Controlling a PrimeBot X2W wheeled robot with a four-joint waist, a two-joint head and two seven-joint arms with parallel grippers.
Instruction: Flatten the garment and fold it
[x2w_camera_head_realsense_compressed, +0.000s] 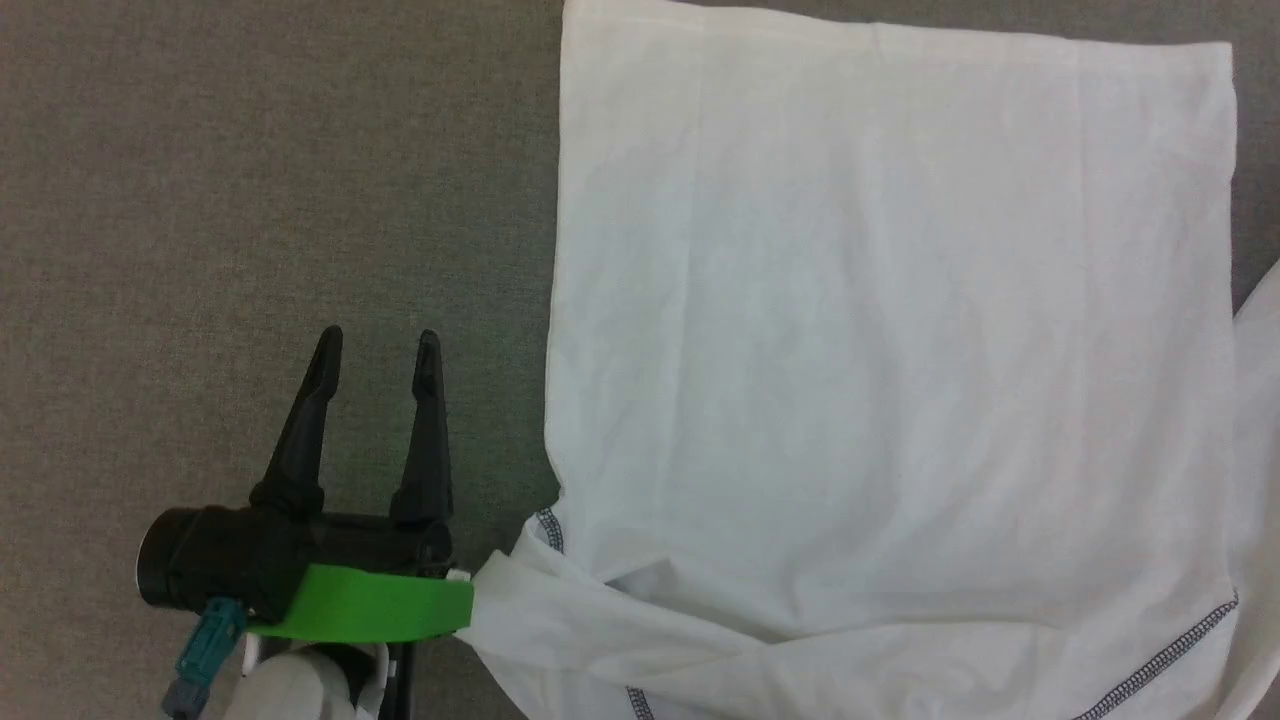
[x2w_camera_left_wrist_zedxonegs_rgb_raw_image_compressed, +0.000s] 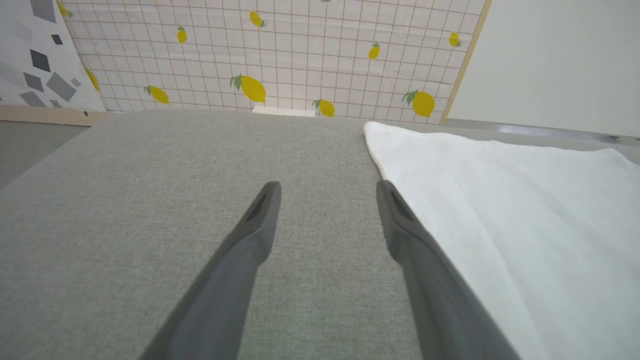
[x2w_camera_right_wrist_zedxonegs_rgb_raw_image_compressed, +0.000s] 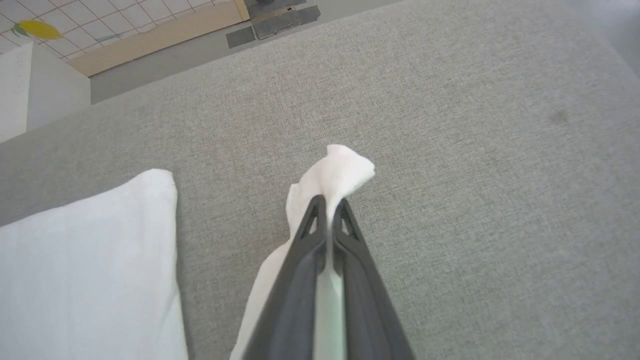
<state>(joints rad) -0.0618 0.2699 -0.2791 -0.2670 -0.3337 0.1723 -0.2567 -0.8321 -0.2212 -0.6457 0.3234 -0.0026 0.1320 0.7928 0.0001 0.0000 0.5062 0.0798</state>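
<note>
We see a staged test room, more a lab set than a home. A grey fabric-covered tabletop (x2w_camera_left_wrist_zedxonegs_rgb_raw_image_compressed: 125, 210) spreads beneath the left end effector (x2w_camera_left_wrist_zedxonegs_rgb_raw_image_compressed: 328, 184). Beyond it hangs a cloth backdrop (x2w_camera_left_wrist_zedxonegs_rgb_raw_image_compressed: 300, 50) of white grid squares printed with yellow lemons. Further to its left stands a panel (x2w_camera_left_wrist_zedxonegs_rgb_raw_image_compressed: 30, 55) of grey geometric shapes, and to its right a plain pale wall (x2w_camera_left_wrist_zedxonegs_rgb_raw_image_compressed: 550, 60).
</note>
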